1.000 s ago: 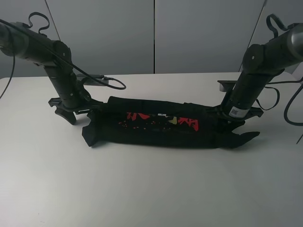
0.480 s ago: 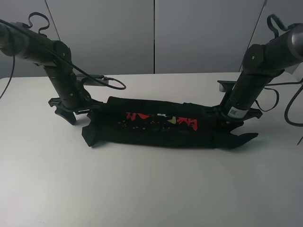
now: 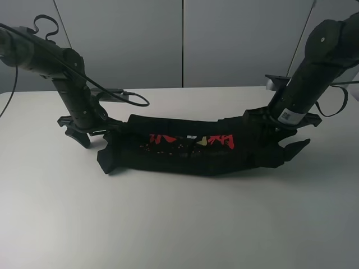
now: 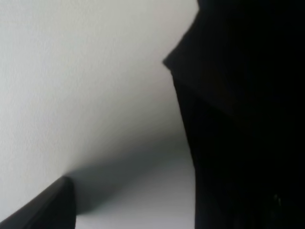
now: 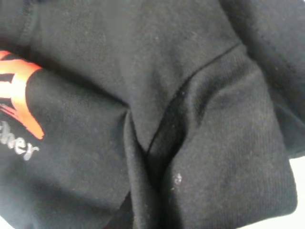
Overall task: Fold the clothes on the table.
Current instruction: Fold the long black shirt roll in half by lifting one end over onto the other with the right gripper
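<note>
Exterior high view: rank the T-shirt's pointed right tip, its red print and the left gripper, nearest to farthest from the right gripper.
1. Pointed right tip of the T-shirt, just beside the right gripper.
2. Red print, at the shirt's middle.
3. Left gripper, at the shirt's far left end.

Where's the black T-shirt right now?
High view: the T-shirt lies as a folded band across the middle of the table, left end beside the left claw, right end lifted at the right claw.

Black printed T-shirt (image 3: 190,150), long folded band, across white table (image 3: 168,224).
</note>
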Motion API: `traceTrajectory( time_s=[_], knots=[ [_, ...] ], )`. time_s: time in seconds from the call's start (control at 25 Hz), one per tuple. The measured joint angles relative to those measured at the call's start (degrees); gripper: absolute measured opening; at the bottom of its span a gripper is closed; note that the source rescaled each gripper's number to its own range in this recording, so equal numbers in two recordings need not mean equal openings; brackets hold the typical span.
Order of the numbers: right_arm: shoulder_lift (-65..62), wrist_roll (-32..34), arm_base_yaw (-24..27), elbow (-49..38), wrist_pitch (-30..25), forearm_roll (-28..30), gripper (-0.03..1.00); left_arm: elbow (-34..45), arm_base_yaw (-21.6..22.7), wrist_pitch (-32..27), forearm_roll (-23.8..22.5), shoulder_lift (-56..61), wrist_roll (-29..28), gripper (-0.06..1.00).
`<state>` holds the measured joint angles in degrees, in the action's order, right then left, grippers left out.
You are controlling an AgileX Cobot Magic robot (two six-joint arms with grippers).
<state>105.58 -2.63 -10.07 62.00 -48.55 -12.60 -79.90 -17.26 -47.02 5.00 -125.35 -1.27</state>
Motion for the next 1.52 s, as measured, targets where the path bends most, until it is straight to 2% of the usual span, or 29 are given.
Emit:
traceTrajectory(
  time_s=[0.16, 0.28, 0.44, 0.6, 0.8, 0.92, 1.04, 1.32, 1.52],
  knots=[
    [-2.9, -0.9, -0.1, 0.9, -3.4, -2.4, 0.14, 0.0, 0.0, 0.0, 0.0, 0.0, 0.1, 0.99],
    [-3.5, -3.0, -0.1, 3.9, -6.8, -6.5, 0.14, 0.0, 0.0, 0.0, 0.0, 0.0, 0.2, 0.99],
    [-3.5, -7.5, -0.1, 6.9, -10.1, -14.5, 0.14, 0.0, 0.0, 0.0, 0.0, 0.0, 0.2, 0.99],
    [-3.7, -12.2, -0.1, 8.1, -11.3, -24.1, 0.14, 0.0, 0.0, 0.0, 0.0, 0.0, 0.3, 0.99],
    [-3.8, -16.7, -2.0, 8.1, -11.1, -32.7, 0.14, 0.0, 0.0, 0.0, 0.0, 0.0, 0.3, 0.99],
    [-3.8, -18.1, -4.8, 8.1, -8.9, -35.1, 0.14, 0.0, 0.0, 0.0, 0.0, 0.0, 0.3, 0.99],
    [-2.5, -20.8, -6.5, 8.1, -7.6, -40.3, 0.14, 0.0, 0.0, 0.0, 0.0, 0.0, 0.3, 0.99],
    [7.2, -35.7, -10.8, 8.2, -6.9, -58.0, 0.14, 0.0, 0.0, 0.0, 0.1, 0.0, 0.4, 0.99],
    [13.3, -44.7, -11.9, 8.2, -6.4, -69.6, 0.14, 0.0, 0.0, 0.0, 0.2, 0.0, 0.8, 0.99]
  ],
)
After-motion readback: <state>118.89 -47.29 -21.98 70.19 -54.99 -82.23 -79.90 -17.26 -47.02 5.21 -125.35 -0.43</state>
